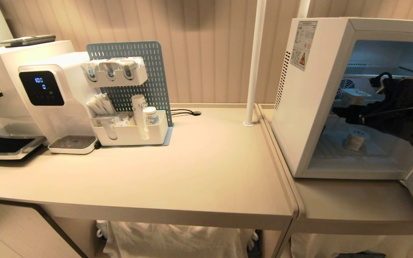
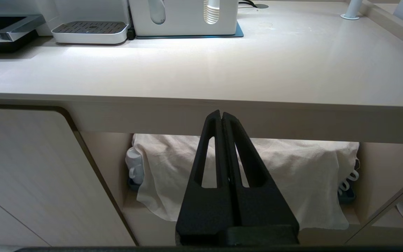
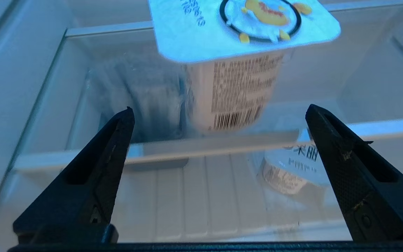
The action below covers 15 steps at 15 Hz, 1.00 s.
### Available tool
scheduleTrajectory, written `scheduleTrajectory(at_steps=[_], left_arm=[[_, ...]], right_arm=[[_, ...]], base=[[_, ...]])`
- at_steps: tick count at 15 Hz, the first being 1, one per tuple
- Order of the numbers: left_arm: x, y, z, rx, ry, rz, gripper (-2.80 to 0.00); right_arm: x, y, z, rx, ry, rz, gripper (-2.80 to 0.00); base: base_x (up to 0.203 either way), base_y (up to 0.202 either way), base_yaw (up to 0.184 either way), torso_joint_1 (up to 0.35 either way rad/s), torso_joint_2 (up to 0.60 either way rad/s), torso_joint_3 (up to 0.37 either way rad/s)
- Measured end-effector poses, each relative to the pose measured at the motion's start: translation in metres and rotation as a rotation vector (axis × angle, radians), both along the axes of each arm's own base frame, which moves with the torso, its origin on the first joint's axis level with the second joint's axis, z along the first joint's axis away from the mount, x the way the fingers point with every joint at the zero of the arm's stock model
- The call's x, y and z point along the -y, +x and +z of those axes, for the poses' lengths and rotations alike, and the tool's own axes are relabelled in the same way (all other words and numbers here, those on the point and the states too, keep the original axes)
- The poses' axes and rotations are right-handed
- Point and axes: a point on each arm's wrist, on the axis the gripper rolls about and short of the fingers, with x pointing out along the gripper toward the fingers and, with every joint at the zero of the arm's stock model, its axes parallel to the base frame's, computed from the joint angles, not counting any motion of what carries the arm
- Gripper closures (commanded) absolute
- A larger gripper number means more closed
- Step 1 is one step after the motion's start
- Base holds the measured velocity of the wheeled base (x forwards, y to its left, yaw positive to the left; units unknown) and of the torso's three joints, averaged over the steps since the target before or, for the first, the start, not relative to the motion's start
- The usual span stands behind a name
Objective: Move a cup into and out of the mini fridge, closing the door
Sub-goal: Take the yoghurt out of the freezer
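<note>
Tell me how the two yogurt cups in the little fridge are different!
The upper cup stands on the middle shelf, while the lower cup sits on the mini fridge floor. The upper cup is right in front of the open right claw; the lower cup is below it. Both are pale cups with printed labels and foil lids.

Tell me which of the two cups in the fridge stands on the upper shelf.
The cup with the square foil lid, straight ahead of the open right gripper. The other cup sits on the fridge floor below it.
</note>
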Motion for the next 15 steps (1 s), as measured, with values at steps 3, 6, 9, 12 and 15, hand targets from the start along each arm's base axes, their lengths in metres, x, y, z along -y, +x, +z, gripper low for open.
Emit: scheduleTrajectory(at_steps=[3,6,9,12,15], left_arm=[[0.0,0.0,0.0,0.0,0.0,0.0,0.0],[0.0,0.0,0.0,0.0,0.0,0.0,0.0],[0.0,0.0,0.0,0.0,0.0,0.0,0.0],[0.0,0.0,0.0,0.0,0.0,0.0,0.0],[0.0,0.0,0.0,0.0,0.0,0.0,0.0]], right_arm=[[0.002,0.008,-0.002,0.005,-0.004,-0.014,-2.8],[0.005,0.015,-0.003,0.01,-0.004,-0.022,-2.8],[0.012,0.022,-0.004,0.014,-0.002,-0.035,-2.8],[0.014,0.027,-0.007,0.011,-0.001,-0.04,-2.8],[0.016,0.032,-0.011,0.008,-0.001,-0.042,-2.8]], base=[[0.0,0.0,0.0,0.0,0.0,0.0],[0.0,0.0,0.0,0.0,0.0,0.0],[0.0,0.0,0.0,0.0,0.0,0.0],[0.0,0.0,0.0,0.0,0.0,0.0],[0.0,0.0,0.0,0.0,0.0,0.0]])
